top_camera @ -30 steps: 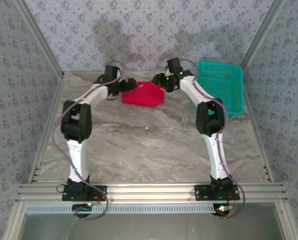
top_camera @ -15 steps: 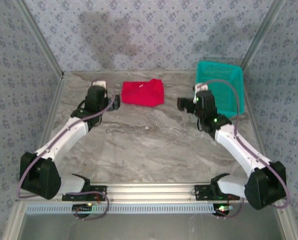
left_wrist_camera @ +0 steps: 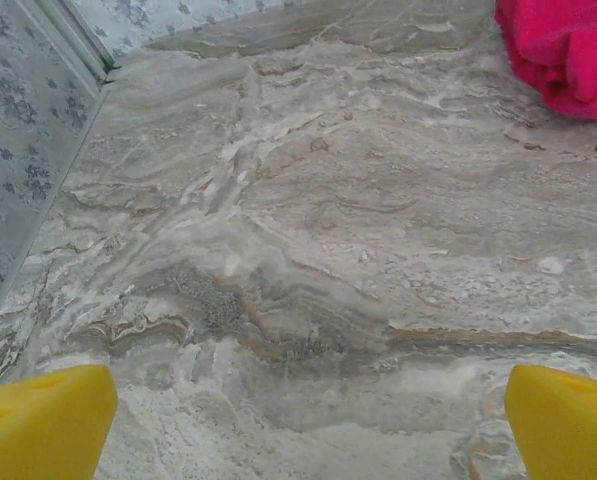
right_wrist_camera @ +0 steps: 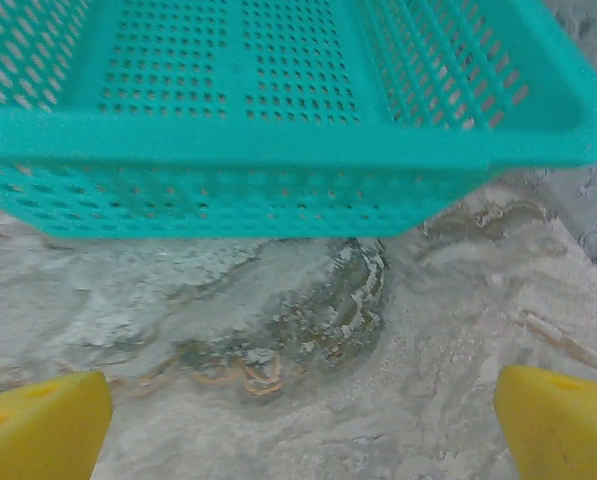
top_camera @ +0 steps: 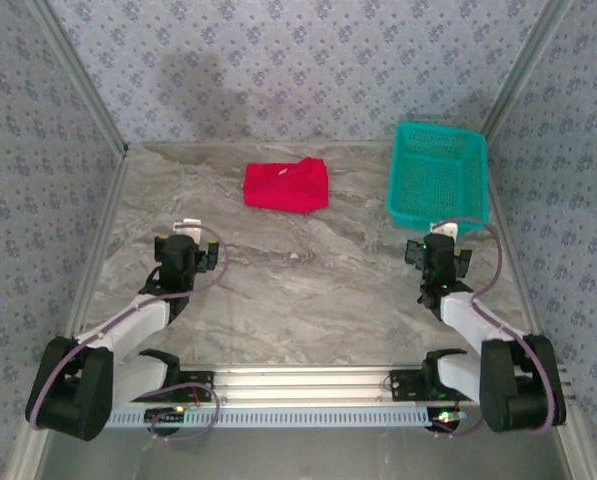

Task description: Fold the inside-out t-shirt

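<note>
A rectangular teal plastic mesh basket (top_camera: 438, 213) stands upright at the far right of the grey-veined marble-look tabletop (top_camera: 308, 285). Pale blue floral-patterned wall panels (top_camera: 308, 70) enclose the left, far and right sides. A ribbed aluminium rail (top_camera: 308, 378) runs along the near edge.

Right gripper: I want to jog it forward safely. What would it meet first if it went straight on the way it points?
Likely the basket's near wall, dead ahead of the open right gripper, past a stretch of bare table. Depth is hard to judge.
</note>
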Controlling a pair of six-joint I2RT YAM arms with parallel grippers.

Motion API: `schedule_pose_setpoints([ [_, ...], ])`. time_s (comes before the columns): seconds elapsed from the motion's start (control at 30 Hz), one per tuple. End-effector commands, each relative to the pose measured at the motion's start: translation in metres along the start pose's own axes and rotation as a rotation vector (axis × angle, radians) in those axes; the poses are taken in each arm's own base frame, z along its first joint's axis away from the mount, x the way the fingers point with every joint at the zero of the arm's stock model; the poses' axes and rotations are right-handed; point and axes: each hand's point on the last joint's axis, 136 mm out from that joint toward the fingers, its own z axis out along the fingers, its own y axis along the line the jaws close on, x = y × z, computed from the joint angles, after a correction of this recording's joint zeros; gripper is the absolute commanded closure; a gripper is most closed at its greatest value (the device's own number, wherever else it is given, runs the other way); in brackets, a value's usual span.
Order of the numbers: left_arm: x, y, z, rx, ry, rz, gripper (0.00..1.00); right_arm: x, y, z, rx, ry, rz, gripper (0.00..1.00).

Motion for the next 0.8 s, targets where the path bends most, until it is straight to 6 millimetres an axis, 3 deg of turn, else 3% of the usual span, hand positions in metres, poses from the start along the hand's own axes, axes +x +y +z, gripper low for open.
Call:
schedule_pose_setpoints([
  [0.0,-0.013,0.008,0.003,-0.021,-0.123,-0.028,0.0,-0.031,0.006,0.008,-0.04,-0.132,0.06,0.0],
  [0.17,-0.01,0.014,0.016,-0.002,-0.138,-0.037,0.0,-0.049,0.02,0.025,-0.079,-0.188,0.013,0.0],
  [0.3,-0.012,0.026,0.026,-0.005,-0.144,-0.085,0.0,-0.041,0.032,0.04,-0.12,-0.214,-0.02,0.0],
  [0.37,-0.014,0.033,0.029,-0.009,-0.161,-0.113,0.0,-0.03,0.025,0.045,-0.119,-0.193,0.024,0.0],
  [0.57,-0.016,0.036,0.043,-0.003,-0.132,-0.154,0.0,-0.031,0.026,0.046,-0.095,-0.199,0.009,0.0],
  [0.7,-0.001,0.033,0.062,-0.018,-0.181,-0.178,0.0,-0.032,0.028,0.044,-0.091,-0.217,-0.006,0.0],
  [0.77,0.003,0.034,0.064,-0.018,-0.117,-0.181,0.0,-0.031,0.028,0.044,-0.091,-0.213,-0.007,0.0],
])
